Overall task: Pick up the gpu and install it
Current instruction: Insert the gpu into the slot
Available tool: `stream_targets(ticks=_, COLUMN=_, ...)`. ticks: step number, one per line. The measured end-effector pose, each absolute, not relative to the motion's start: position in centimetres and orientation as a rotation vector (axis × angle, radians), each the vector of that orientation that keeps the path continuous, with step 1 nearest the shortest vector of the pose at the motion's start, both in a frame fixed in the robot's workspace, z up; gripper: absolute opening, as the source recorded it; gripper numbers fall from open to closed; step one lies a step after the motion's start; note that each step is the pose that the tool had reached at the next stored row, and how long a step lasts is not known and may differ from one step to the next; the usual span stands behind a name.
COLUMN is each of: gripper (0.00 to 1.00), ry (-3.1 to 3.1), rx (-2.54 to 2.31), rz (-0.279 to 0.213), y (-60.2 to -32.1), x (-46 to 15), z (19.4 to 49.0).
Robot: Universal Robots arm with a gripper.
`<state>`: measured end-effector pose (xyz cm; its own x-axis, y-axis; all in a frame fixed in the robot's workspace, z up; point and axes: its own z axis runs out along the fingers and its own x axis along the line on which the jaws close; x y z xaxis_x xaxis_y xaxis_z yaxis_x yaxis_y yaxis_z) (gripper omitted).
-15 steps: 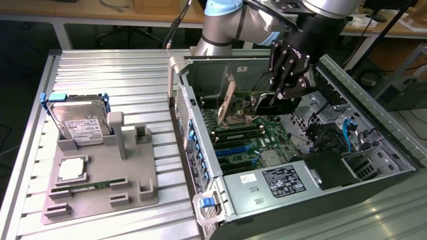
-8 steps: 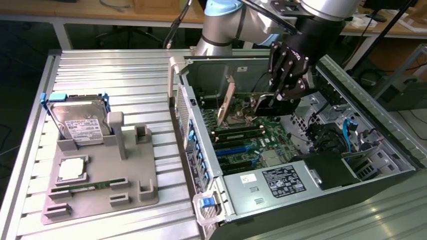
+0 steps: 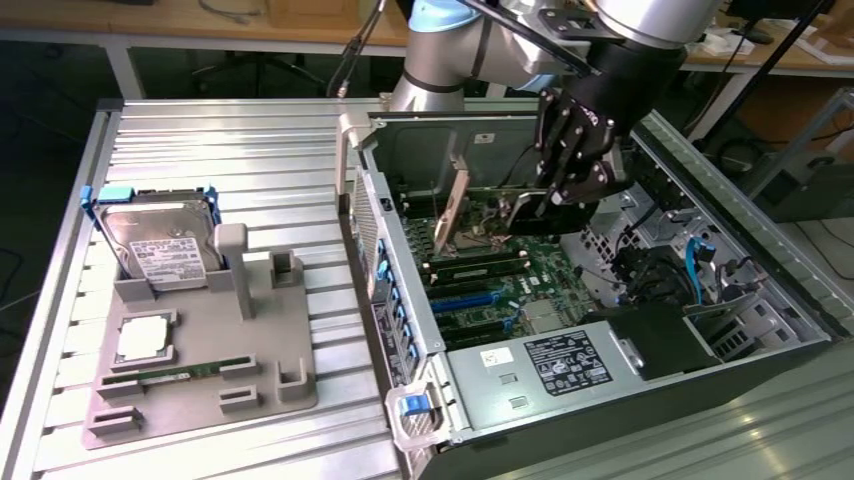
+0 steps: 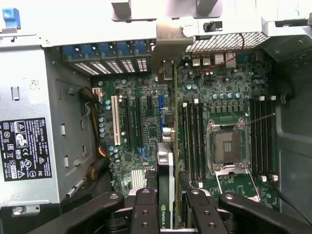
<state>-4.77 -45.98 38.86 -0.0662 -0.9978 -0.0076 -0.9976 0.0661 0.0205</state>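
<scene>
Inside the open computer case (image 3: 747, 250), the gripper (image 4: 169, 207) is clamped narrowly on the gpu (image 4: 165, 170), held edge-on between its fingers just above the motherboard (image 4: 141, 122).

The gpu (image 3: 477, 205) stands upright inside the computer case (image 3: 747, 250).

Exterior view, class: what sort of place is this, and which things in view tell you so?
Probably a robotics lab or workshop bench for computer assembly. An open computer case lies on a ribbed metal table, a grey fixture holds a hard drive, and the robot arm's gripper holds a gpu above the motherboard.
</scene>
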Motion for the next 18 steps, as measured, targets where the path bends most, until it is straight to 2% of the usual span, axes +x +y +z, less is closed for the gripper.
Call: stream_targets(ticks=18, gripper=0.27, ry=-2.279, rx=2.149, rz=-0.031, y=-45.9, x=-4.8, z=37.4)
